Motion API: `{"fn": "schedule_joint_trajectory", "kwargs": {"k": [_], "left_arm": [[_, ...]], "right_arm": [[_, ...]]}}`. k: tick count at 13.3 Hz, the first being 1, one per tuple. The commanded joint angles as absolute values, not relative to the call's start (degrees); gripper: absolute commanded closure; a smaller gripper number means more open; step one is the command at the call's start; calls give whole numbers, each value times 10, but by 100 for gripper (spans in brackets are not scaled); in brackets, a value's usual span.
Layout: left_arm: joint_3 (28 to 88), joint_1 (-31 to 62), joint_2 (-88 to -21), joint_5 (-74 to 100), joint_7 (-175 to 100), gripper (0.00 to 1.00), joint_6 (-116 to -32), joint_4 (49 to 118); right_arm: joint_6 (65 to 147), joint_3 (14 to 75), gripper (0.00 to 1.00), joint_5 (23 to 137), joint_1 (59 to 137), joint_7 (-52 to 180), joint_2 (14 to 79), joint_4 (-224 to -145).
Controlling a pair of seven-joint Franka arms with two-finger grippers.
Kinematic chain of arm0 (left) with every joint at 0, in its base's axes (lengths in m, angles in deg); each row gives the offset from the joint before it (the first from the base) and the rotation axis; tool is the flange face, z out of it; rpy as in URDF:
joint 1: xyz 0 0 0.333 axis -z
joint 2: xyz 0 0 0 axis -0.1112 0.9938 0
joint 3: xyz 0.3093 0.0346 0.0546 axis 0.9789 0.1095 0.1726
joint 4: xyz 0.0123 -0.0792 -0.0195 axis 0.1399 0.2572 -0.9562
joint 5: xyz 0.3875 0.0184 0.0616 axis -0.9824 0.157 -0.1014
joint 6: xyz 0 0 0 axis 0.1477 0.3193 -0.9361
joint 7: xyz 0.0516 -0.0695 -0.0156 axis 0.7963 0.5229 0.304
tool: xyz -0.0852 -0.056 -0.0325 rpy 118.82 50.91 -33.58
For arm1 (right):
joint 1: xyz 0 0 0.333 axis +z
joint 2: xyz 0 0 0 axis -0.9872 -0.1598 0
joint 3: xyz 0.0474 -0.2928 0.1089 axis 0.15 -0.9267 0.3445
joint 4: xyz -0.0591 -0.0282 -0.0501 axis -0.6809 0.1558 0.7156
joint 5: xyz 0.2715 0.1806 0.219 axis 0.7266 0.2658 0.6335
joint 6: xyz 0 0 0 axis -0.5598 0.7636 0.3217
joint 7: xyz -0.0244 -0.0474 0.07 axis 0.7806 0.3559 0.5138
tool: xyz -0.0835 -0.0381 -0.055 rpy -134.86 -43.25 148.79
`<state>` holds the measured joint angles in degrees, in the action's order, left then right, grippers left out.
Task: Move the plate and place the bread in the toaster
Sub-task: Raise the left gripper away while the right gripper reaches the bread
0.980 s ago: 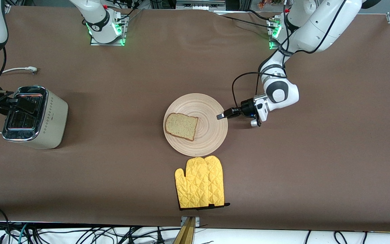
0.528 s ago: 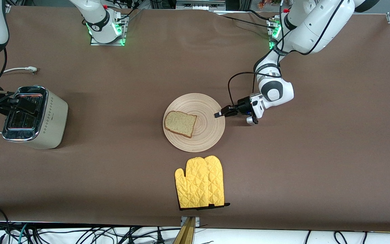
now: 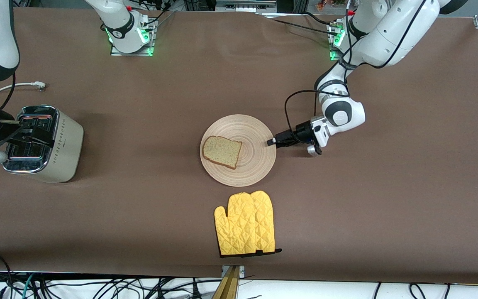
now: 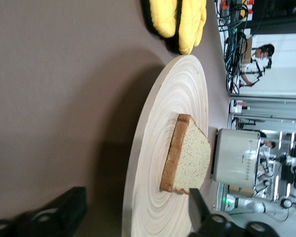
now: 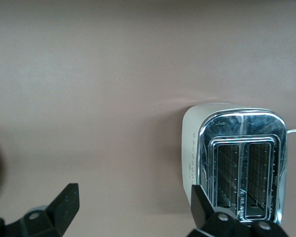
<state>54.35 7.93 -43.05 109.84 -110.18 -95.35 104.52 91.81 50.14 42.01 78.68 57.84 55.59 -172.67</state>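
Reaching low: left gripper (image 3: 270, 142) at plate (image 3: 255, 166) rim.

Left gripper (image 3: 271, 142) sits low at the plate (image 3: 255, 128) rim, fingers spread with the rim between them. Bread (image 3: 221, 152) lies on the plate's half toward the right arm's end, top unobstructed. Yellow mitt (image 3: 245, 223) lies just nearer the camera than the plate, small gap. Bare table between plate and toaster (image 3: 42, 143). Right gripper (image 3: 25, 132) hangs open over the toaster slots (image 5: 241, 180), partly covering them.

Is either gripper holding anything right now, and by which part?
Nothing held. Left gripper open at the plate rim; right gripper open over the toaster.
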Motion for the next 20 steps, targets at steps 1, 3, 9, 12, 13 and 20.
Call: {"fn": "schedule_joint_trajectory", "kwargs": {"k": [1, 3, 9, 12, 13, 20], "left_arm": [[541, 31, -438, 994, -1070, 0, -958, 1059], [554, 18, -438, 871, -986, 0, -951, 1042], [564, -36, -467, 489, -727, 0, -828, 923], [564, -41, -479, 347, -601, 0, -783, 847], [565, -41, -479, 331, -581, 0, -748, 816], [574, -46, -497, 63, -343, 0, -597, 669]], "right_arm": [[913, 505, 0, 420, 803, 546, 554, -1732], [911, 505, 0, 419, 830, 486, 549, -1732], [917, 505, 0, 429, 929, 380, 509, -1733], [927, 505, 0, 495, 942, 311, 482, -1731], [937, 505, 0, 495, 957, 292, 476, -1730], [1059, 505, 0, 484, 1030, 214, 409, -1727]]}}
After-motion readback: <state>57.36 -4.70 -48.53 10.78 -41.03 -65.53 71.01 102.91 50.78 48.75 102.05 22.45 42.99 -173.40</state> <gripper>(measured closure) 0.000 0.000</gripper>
